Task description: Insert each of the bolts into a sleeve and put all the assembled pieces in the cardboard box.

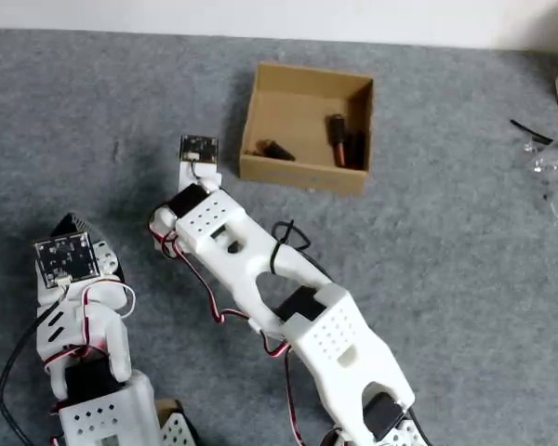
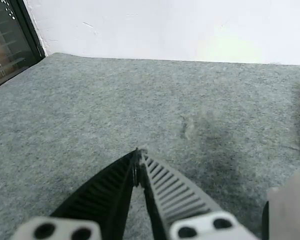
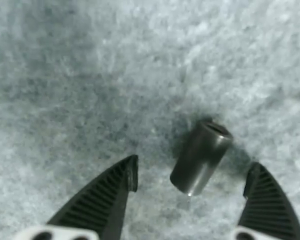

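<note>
Black sleeve (image 3: 201, 156): a short hollow tube lying tilted on its side on the grey felt (image 3: 65, 75), open mouth turned up. It sits between the fingers of the right gripper (image 3: 192, 170), touching neither.
Right gripper: jaws spread wide, straddling the sleeve and holding nothing. In the high view this arm's wrist (image 1: 198, 149) hangs just left of the cardboard box (image 1: 302, 174).
Left gripper (image 2: 139, 161): fingers pressed together on nothing, over bare felt at the near left.
Handling: likely rigid, light and smooth, so apt to roll or squirt out of a pinch. Best taken across the barrel at mid-length, keeping the open end clear for insertion.
Count: one loose sleeve and one box. Inside the box are two dark pieces for certain, one (image 1: 338, 139) toward the right wall and one (image 1: 277, 150) at the near left. There is perhaps a third beside the first, too dark to tell.
</note>
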